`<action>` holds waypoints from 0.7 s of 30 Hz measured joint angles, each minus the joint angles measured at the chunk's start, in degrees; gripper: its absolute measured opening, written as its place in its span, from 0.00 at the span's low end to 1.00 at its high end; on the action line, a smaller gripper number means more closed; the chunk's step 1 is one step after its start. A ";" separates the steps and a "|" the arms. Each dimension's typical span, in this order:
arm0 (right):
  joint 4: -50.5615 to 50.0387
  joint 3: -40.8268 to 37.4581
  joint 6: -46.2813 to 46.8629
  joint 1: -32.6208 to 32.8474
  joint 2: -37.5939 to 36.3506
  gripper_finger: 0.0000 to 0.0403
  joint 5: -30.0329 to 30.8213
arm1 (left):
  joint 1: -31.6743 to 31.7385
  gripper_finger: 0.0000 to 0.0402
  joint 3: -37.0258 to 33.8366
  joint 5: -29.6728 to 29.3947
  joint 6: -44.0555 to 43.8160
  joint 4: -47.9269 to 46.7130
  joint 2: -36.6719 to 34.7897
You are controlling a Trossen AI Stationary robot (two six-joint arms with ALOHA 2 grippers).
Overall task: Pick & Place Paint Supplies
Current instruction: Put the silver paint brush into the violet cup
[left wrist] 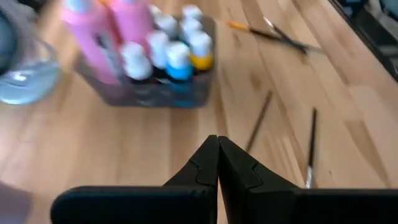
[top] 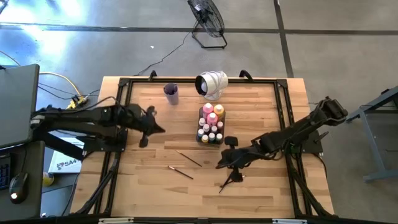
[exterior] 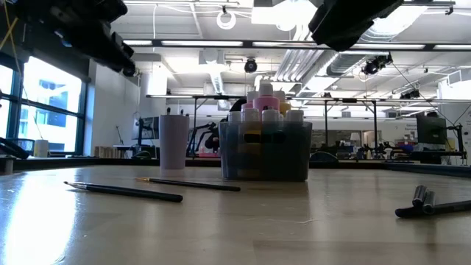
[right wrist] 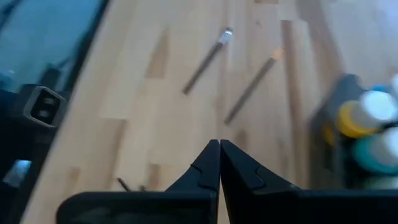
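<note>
The paint bottles (top: 211, 123) are already packed in the clear tray (top: 202, 138), while four paintbrushes (top: 188, 158) are left lying on the bench (top: 261, 186). Both the left claw (top: 154, 128) and the right claw (top: 225, 163) are held fully closed and empty above it.

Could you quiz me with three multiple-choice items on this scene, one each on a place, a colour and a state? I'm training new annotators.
1. Where are the paint bottles?
A. In the tray
B. In the cup
C. Loose on the table

2. What colour are the tallest bottles?
A. Green
B. Pink
C. Black

3. How is the left tool?
A. Open wide
B. Shut on a brush
C. Shut, holding nothing

Answers: 1 A, the bottles stand packed inside the tray. 2 B, two pink bottles rise above the white-capped ones. 3 C, its fingers meet with nothing between them, and the brushes lie on the table.
</note>
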 joint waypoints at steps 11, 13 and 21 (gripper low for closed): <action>20.38 -8.77 8.34 1.69 -0.02 0.00 5.12 | -14.02 0.00 -2.28 -12.46 0.50 9.25 7.67; 22.42 -10.15 11.30 1.76 -0.02 0.00 7.09 | -14.93 0.00 -2.28 -13.23 0.46 9.30 8.34; 25.89 -10.93 13.42 7.42 0.39 0.00 17.96 | -18.04 0.00 -2.28 -11.86 -3.46 7.95 8.96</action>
